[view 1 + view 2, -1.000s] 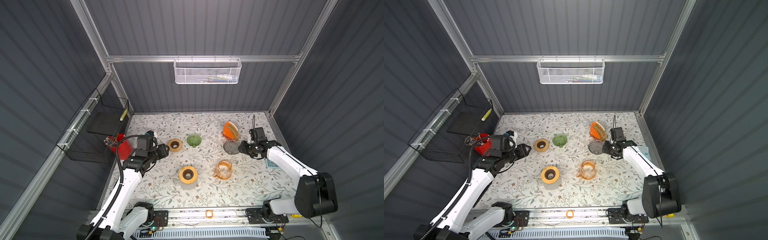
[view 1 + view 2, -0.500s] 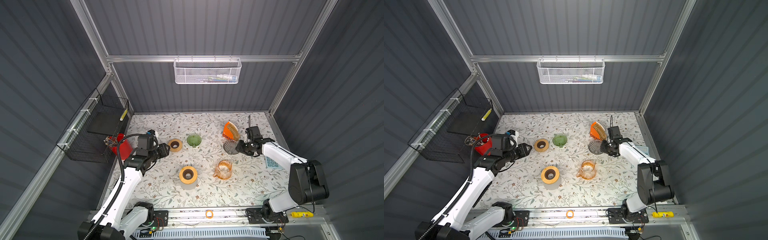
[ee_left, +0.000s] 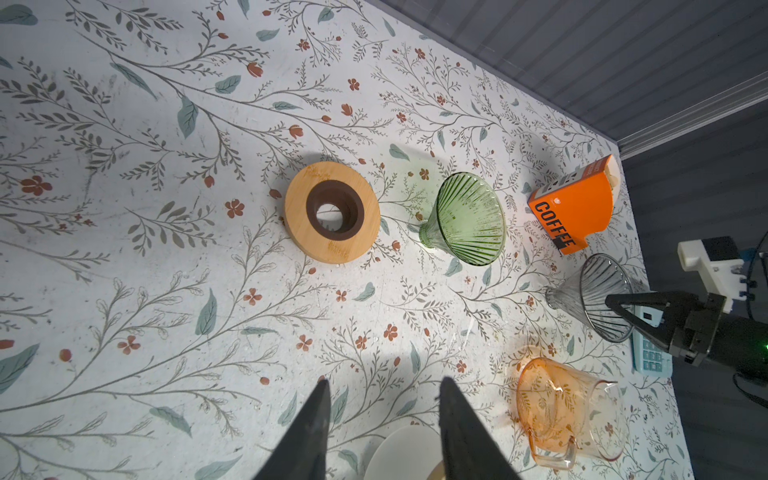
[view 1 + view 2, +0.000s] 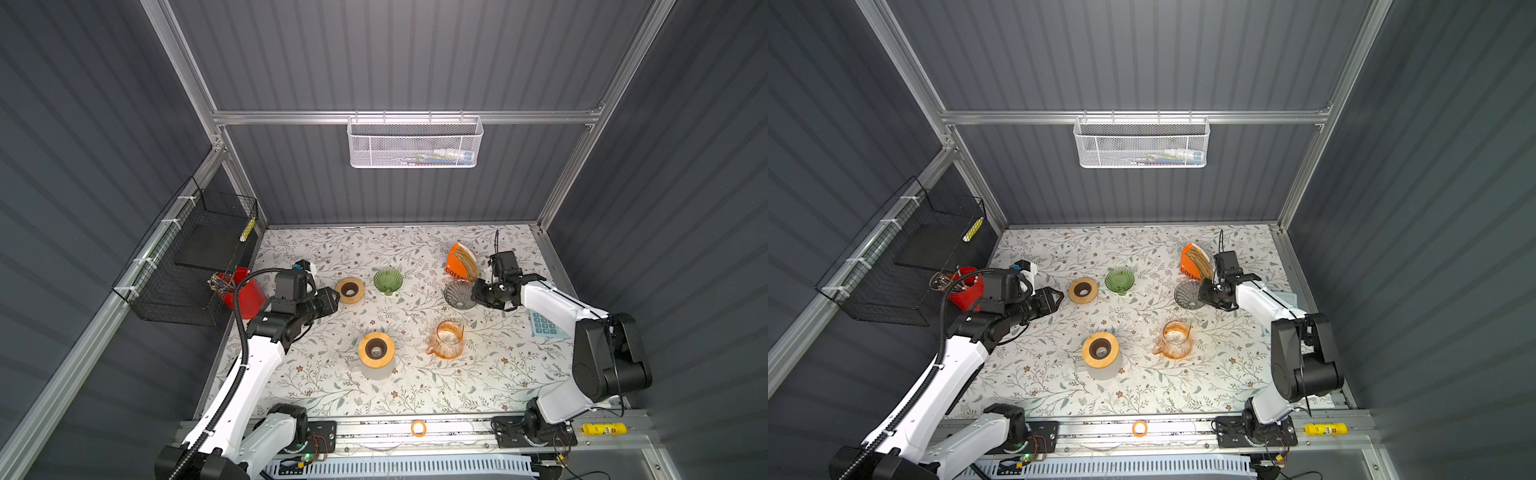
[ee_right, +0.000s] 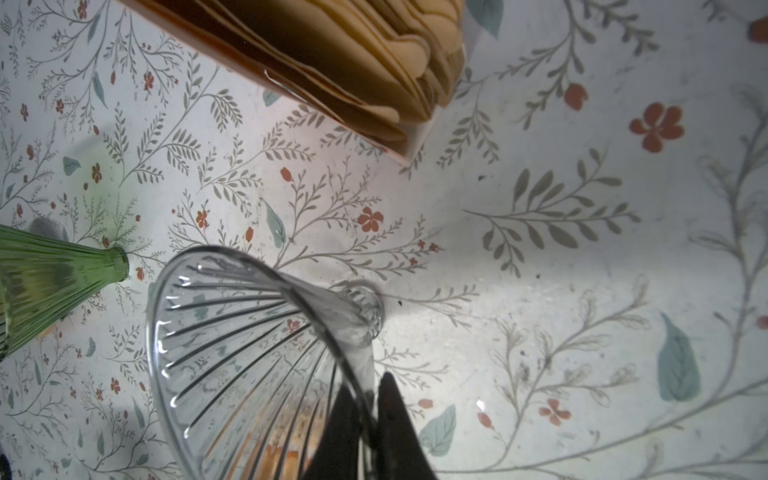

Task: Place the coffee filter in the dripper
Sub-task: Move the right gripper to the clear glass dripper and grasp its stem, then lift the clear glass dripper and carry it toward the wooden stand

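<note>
Now right pincer (image 5: 370, 399) pinches glass dripper (image 5: 249, 332) rim, right side of desk (image 4: 415, 386); filters (image 5: 365, 50) sit in orange box (image 4: 453, 266) just beyond, far side. Grip thin glass lightly, set mouth up before adding filter. Left pincer (image 3: 384, 380) parted, empty.

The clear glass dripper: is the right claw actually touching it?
Touching. In the right wrist view the right gripper pinches the clear dripper by its wall, one finger inside, one outside, no gap.

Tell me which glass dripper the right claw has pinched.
The clear grey dripper beside the orange filter box: the right claw is shut on its rim. The green dripper is untouched, next to the wooden ring.
</note>
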Tool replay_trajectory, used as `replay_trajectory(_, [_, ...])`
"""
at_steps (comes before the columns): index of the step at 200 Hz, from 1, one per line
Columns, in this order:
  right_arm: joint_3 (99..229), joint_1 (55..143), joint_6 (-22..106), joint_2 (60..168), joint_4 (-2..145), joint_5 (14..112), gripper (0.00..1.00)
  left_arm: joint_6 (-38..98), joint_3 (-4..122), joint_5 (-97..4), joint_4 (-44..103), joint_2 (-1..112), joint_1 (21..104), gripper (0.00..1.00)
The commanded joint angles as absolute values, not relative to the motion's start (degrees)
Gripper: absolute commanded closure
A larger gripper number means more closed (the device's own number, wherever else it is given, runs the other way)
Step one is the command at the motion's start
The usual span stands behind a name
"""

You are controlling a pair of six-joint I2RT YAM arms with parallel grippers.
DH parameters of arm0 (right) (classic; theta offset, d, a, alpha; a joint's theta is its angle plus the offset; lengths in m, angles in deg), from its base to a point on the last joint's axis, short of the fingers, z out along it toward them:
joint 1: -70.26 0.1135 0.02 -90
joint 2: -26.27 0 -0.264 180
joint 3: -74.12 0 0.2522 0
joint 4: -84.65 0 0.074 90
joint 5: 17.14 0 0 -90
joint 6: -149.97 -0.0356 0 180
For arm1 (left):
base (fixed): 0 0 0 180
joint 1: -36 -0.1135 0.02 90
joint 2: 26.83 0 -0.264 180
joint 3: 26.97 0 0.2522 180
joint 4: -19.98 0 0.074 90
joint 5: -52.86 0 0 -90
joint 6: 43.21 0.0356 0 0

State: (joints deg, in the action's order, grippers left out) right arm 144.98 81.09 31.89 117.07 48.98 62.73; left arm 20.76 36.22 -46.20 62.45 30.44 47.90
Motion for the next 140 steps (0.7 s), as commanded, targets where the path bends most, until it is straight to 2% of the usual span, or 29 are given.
replay_trajectory(1, [145.8,80.89,32.11,116.49,48.18,62.62,0.96,22.24,36.26,-46.2,64.19,29.14,47.53,0.57])
replay_trajectory(17, [145.78,80.89,32.24,115.88,47.87,62.41,1.0,22.4,36.3,-46.28,64.75,28.77,47.52,0.57])
replay_trajectory(140, [150.31,81.2,33.67,104.19,39.67,55.64,1.0,23.38,41.38,-45.32,75.16,28.76,47.52,0.57])
